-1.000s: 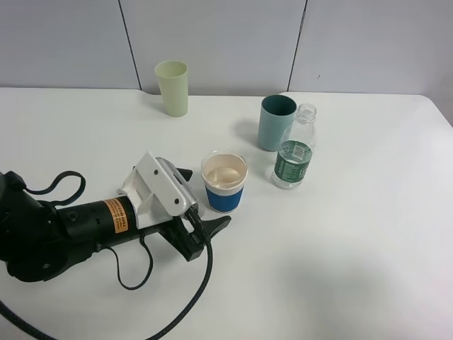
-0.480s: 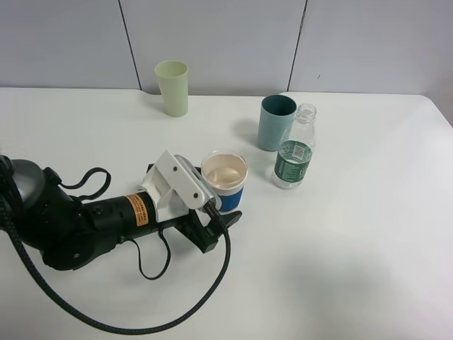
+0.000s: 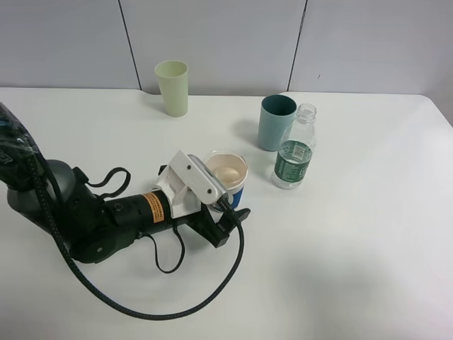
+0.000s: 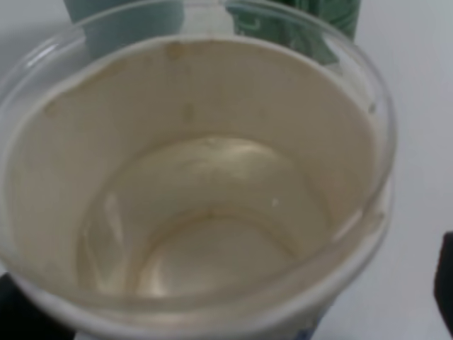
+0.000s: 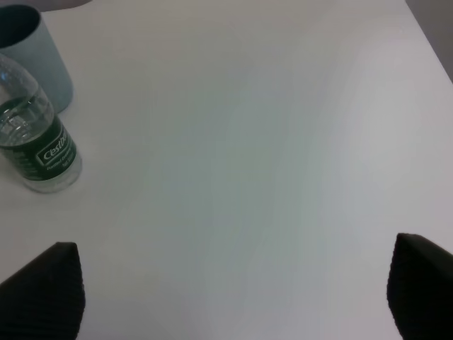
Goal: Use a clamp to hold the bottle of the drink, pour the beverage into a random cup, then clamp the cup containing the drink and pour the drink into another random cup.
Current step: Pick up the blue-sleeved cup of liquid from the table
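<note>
A white paper cup with a blue band (image 3: pixel 225 170) stands mid-table, a little clear liquid in its bottom (image 4: pixel 205 241). My left gripper (image 3: pixel 226 190) is open, its jaws on either side of this cup; one dark fingertip (image 3: pixel 238 215) shows in front and the other is hidden behind it. To the right stands the uncapped clear bottle with a green label (image 3: pixel 293 154), beside a teal cup (image 3: pixel 276 122). A pale green cup (image 3: pixel 172 86) is at the back. My right gripper (image 5: pixel 230 297) is open over bare table, with the bottle (image 5: pixel 39 149) off to one side.
The left arm's black cable (image 3: pixel 177 301) loops across the front of the table. The bottle and teal cup stand close together, nearly touching. A grey panelled wall (image 3: pixel 226 42) runs behind the table's back edge.
My left arm has slid forward and to the right, bringing its open jaws around the blue-banded cup. The cups, the bottle and the right gripper have not moved.
</note>
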